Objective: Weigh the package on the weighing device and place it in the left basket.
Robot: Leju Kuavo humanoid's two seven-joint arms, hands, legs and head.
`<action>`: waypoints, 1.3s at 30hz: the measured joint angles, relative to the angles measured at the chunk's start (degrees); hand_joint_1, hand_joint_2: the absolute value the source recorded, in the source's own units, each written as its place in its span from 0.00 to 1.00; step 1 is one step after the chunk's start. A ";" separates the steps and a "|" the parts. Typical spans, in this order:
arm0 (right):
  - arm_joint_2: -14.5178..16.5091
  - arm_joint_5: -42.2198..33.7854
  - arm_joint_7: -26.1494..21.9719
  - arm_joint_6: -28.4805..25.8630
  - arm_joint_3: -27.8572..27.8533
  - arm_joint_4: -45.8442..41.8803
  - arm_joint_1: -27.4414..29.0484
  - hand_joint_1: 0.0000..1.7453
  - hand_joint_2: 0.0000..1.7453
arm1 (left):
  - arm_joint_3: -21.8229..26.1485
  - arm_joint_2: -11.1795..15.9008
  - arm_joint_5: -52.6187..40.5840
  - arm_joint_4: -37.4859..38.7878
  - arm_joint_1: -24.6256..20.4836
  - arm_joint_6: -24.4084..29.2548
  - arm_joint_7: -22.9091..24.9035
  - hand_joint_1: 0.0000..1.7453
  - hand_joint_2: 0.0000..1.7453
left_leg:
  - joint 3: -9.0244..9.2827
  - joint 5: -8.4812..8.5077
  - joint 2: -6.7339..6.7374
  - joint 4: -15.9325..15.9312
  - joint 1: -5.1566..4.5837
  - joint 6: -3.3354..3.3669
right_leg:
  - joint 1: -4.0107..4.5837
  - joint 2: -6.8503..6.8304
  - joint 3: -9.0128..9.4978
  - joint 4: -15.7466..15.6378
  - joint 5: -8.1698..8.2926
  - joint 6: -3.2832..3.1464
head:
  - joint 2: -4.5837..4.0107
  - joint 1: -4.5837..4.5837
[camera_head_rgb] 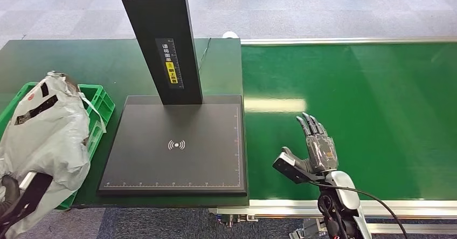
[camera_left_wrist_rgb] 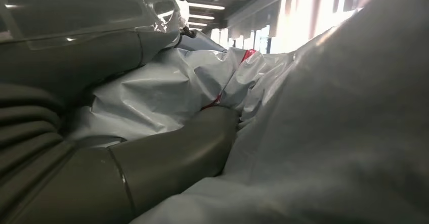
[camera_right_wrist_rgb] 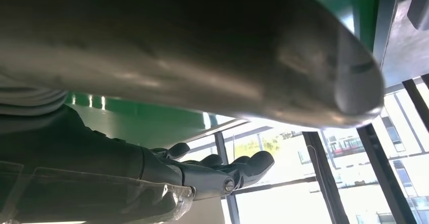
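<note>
A crumpled grey plastic package (camera_head_rgb: pixel 51 136) is above the green plastic basket (camera_head_rgb: pixel 102 101) at far left, grasped by the left hand (camera_left_wrist_rgb: pixel 167 153). The flat black weighing device (camera_head_rgb: pixel 175 147) lies mid-surface. The right hand (camera_head_rgb: pixel 312 150) hovers with fingers spread, holding nothing, over the green conveyor belt (camera_head_rgb: pixel 377 98).

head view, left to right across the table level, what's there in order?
Grey package above the green basket, held by the left hand → black weighing device with its upright post → green conveyor belt with the right hand open above its near edge, holding nothing.
</note>
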 joint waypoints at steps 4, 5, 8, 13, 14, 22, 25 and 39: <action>0.01 -0.03 -0.01 -0.15 0.01 0.62 0.02 0.00 0.00 | 3.04 -0.45 -0.99 2.99 -1.56 0.44 0.00 1.00 1.00 | 0.03 -0.01 0.00 -0.01 0.00 -0.01 | 0.02 0.01 0.04 0.00 0.00 0.00 | 0.00 -0.01; 0.01 -0.03 -0.01 -0.15 0.01 0.76 0.02 0.00 0.00 | 3.67 -0.58 -1.18 3.64 -1.93 0.62 0.00 1.00 1.00 | 0.03 -0.01 0.01 -0.01 0.00 -0.02 | 0.02 0.03 0.05 0.00 0.00 0.00 | 0.00 0.00; 0.02 0.00 -0.01 -0.17 0.01 1.07 0.04 0.00 0.00 | 5.28 -0.90 -1.52 5.02 -2.80 1.06 -0.03 1.00 1.00 | 0.06 -0.01 0.06 -0.02 0.01 -0.03 | 0.03 0.08 0.06 0.01 0.00 0.00 | 0.00 0.00; 0.10 0.25 -0.01 -0.14 0.01 1.25 0.00 0.00 0.00 | 7.23 -1.13 -1.62 5.98 -3.86 1.14 -0.08 0.02 0.75 | 0.09 -0.01 0.12 -0.02 0.01 -0.03 | 0.03 0.14 0.06 0.02 0.00 -0.01 | 0.00 -0.01; 0.13 0.34 -0.01 -0.13 0.01 1.30 -0.01 0.00 0.00 | 7.57 -1.17 -1.59 6.06 -3.95 1.17 -0.08 0.00 0.50 | 0.10 -0.01 0.11 -0.02 0.01 -0.03 | 0.03 0.13 0.06 0.02 0.00 0.00 | 0.00 0.00; 0.48 0.52 0.02 -0.09 0.01 1.50 0.03 0.00 0.00 | 8.70 -2.34 -1.35 5.91 -3.83 2.01 -0.29 0.00 0.00 | 0.11 -0.01 0.01 -0.01 0.01 -0.03 | 0.01 0.08 0.07 0.02 0.00 0.00 | 0.00 0.01; 0.65 0.57 0.02 -0.09 -0.01 1.58 0.03 0.00 0.00 | 8.40 -2.79 -1.10 5.45 -3.55 2.17 -0.86 0.00 0.00 | 0.11 -0.01 0.01 -0.01 0.00 -0.02 | 0.01 0.07 0.07 0.01 0.00 0.00 | 0.00 0.01; 1.18 0.75 -0.59 -0.50 -0.30 2.69 -0.05 0.00 0.00 | -0.56 -4.47 7.92 0.16 -2.82 8.94 -6.24 0.00 0.00 | 0.09 -0.01 -0.02 0.00 0.00 -0.02 | 0.01 0.05 0.06 0.01 0.00 0.00 | 0.00 0.00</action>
